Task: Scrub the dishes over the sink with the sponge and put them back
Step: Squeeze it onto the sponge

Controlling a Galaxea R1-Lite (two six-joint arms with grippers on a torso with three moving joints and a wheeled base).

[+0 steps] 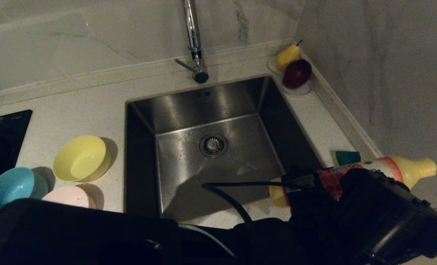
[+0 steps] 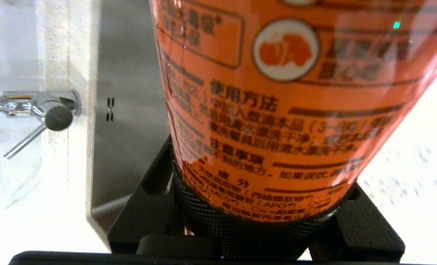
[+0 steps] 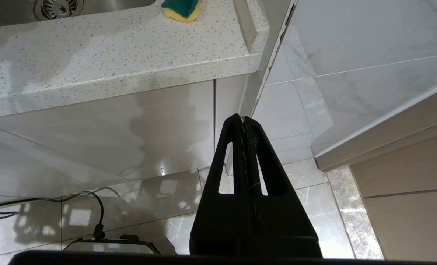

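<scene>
Holding an orange-labelled detergent bottle (image 2: 277, 110) in my left gripper (image 2: 255, 221), I see its jaws half spread and clamped on either side of the bottle's lower body. In the head view the bottle (image 1: 380, 169) lies tilted nearly level above the counter (image 1: 93, 106) at the sink's front right corner, its pale yellow neck pointing right toward the wall, with the dark bulk of the left arm reaching across in front of it.

The stainless sink (image 1: 218, 158) sits in the middle, round drain strainer (image 1: 213, 145) at its centre and the chrome tap (image 1: 194, 40) standing behind it. The sponge (image 1: 346, 157), green face up on yellow foam, lies on the counter right of the basin, just behind the bottle.

The three bowls rest on the counter left of the sink: the yellow bowl (image 1: 81, 158) nearest the basin, the light blue bowl (image 1: 14, 187) further left, the pale pink bowl (image 1: 69, 197) in front, partly hidden by my arm. All three stand upright with their openings up.

A pear (image 1: 287, 56) and a dark red apple (image 1: 297, 73) sit in the back right corner.

My right gripper (image 3: 243, 119) hangs above counter level, fingers pressed together and holding nothing.
</scene>
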